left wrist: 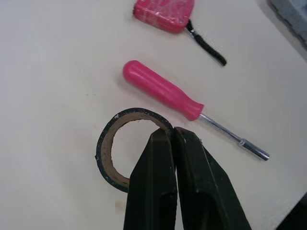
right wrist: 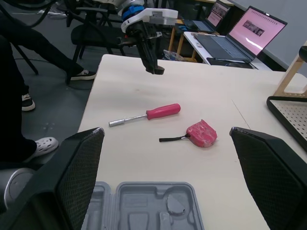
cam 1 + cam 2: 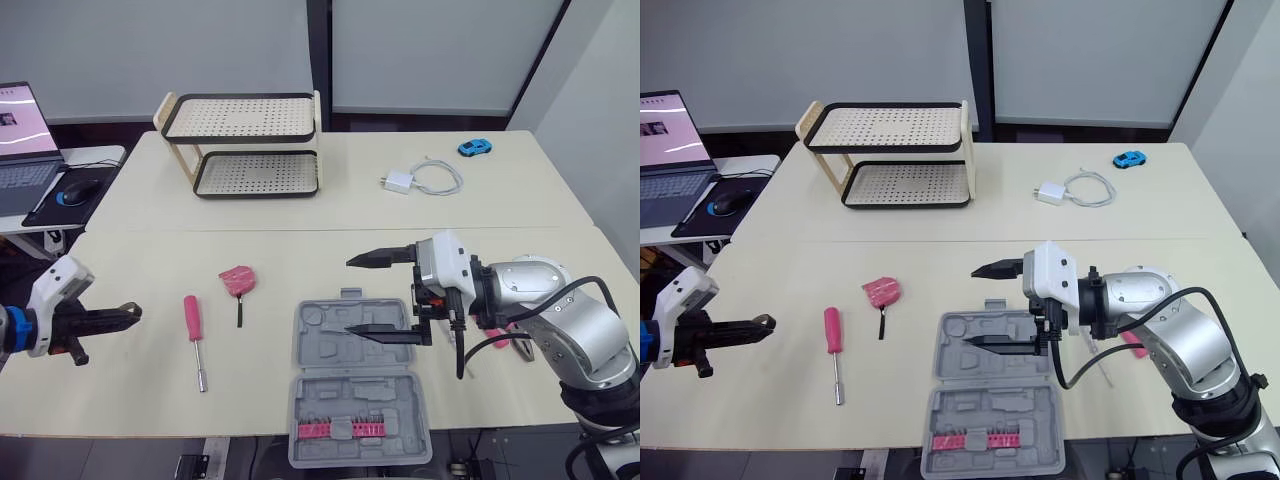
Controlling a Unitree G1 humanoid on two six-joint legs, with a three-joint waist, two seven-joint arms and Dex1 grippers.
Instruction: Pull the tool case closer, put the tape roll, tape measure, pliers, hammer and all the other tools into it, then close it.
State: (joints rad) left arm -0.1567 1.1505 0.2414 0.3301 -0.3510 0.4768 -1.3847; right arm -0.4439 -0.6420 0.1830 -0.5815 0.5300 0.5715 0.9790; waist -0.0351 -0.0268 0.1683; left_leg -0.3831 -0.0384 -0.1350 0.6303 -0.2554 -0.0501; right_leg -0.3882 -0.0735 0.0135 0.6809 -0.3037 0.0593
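Observation:
The grey tool case (image 3: 355, 385) lies open at the table's front edge, with a row of pink bits in its near half. My right gripper (image 3: 352, 296) hangs open well above the case's far half, holding nothing. My left gripper (image 1: 171, 132) is shut on the rim of the black tape roll (image 1: 108, 153), low over the table's left front. To its right lie a pink-handled screwdriver (image 3: 194, 320) and a pink tape measure (image 3: 238, 279). A pink-handled tool (image 3: 1130, 340) lies mostly hidden behind my right arm.
A two-tier perforated rack (image 3: 245, 145) stands at the back. A white charger with cable (image 3: 420, 180) and a blue toy car (image 3: 476, 147) lie at the back right. A laptop (image 3: 25, 140) and mouse (image 3: 78, 188) sit on a side desk at left.

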